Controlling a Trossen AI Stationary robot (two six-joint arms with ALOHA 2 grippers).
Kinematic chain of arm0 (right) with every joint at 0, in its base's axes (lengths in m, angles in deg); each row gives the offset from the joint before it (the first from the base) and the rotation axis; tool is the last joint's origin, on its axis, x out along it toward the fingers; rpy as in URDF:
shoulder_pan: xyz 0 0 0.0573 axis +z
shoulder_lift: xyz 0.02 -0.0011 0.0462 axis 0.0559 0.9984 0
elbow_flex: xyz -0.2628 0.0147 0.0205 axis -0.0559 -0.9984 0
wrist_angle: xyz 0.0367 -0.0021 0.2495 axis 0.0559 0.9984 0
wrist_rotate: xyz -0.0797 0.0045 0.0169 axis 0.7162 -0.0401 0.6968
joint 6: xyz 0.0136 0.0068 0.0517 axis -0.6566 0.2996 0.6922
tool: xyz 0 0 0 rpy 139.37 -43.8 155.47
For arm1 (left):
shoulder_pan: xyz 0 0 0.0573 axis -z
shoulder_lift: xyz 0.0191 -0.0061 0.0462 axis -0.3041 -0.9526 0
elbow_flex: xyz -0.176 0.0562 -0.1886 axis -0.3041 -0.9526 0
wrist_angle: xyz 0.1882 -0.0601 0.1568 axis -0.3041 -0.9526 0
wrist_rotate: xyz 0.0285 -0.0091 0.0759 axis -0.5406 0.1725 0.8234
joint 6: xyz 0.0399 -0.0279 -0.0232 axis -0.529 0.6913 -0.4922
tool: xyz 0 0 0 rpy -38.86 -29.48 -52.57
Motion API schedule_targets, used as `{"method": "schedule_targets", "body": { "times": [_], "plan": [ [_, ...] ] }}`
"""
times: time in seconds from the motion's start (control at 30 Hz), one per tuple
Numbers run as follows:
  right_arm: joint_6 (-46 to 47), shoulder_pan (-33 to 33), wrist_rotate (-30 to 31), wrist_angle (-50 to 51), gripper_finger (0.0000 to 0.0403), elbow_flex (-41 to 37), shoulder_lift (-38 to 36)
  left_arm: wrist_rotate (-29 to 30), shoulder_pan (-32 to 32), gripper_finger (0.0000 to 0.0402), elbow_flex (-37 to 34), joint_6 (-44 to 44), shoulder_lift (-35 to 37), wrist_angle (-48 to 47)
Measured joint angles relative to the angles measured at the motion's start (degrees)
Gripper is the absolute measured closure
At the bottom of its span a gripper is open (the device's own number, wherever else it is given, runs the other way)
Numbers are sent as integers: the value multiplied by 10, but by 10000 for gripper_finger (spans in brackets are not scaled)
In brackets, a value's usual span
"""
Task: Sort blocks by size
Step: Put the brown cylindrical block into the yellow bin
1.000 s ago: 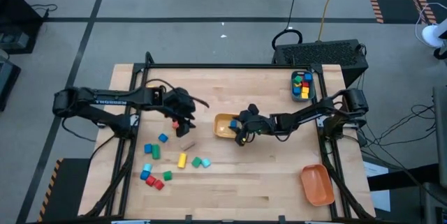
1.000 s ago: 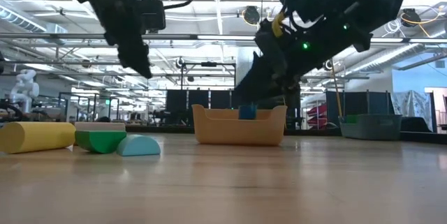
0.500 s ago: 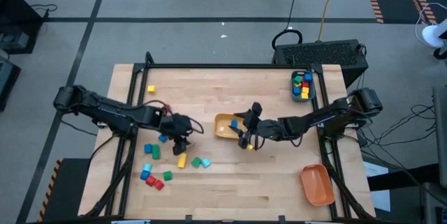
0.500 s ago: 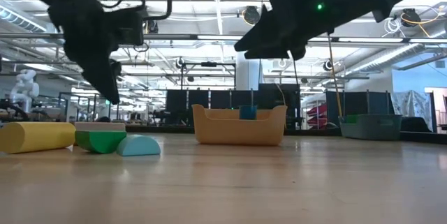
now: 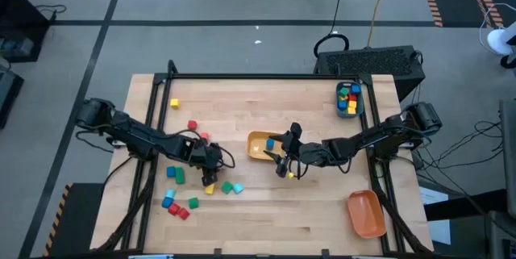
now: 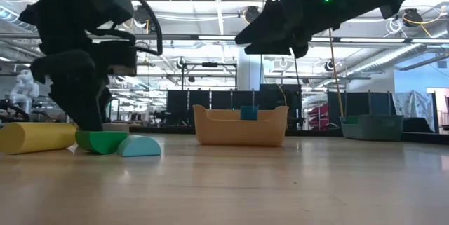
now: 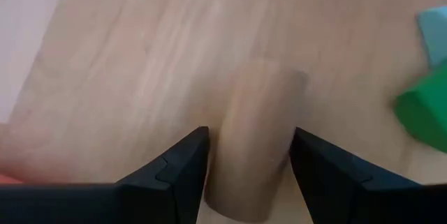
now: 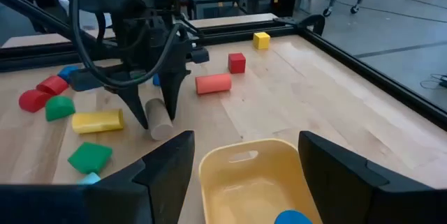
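Observation:
The blocks lie loose on the wooden table's left half: a yellow cylinder [image 5: 210, 186], green blocks [image 5: 227, 186], red ones [image 5: 192, 125] and a tan cylinder [image 7: 258, 98]. The tan cylinder lies on its side. My left gripper [image 5: 211, 165] points down over it, open, one finger on either side [image 7: 249, 133], and I see no touch. My right gripper [image 5: 283, 160] hangs open and holds nothing above the near rim of the yellow bin [image 8: 251, 175], where a blue block [image 8: 293, 218] lies.
A teal bin [image 5: 347, 98] with several blocks stands at the far right, an orange bin [image 5: 365, 212] at the near right. A yellow cube [image 5: 174, 103] sits alone at the far left. More blocks [image 5: 179, 206] cluster at the near left.
My left gripper has gone toward the table's near edge and down, from beside the red blocks, until its open fingers stand on either side of the tan cylinder. My right gripper has risen clear above the yellow bin and tipped more level. The blue block stays in the bin.

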Motion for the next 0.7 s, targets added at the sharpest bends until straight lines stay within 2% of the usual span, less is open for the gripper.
{"method": "schedule_targets", "body": {
  "times": [0.13, 0.27, 0.57, 0.7],
  "plan": [
    [0, 0, 0, 2, 160, 0, 0, 8, 0, 214, 2, -20, -16, 5],
    [1, 0, -1, 8, 160, 0, 0, 13, 0, 264, 2, -30, -19, 17],
    [14, 7, -9, 24, 160, 0, 18, 17, 0, 266, -2, -54, -16, 73],
    [14, 8, -47, -6, 160, 0, 36, 27, 0, 266, -1, -81, 6, 141]
  ]
}}
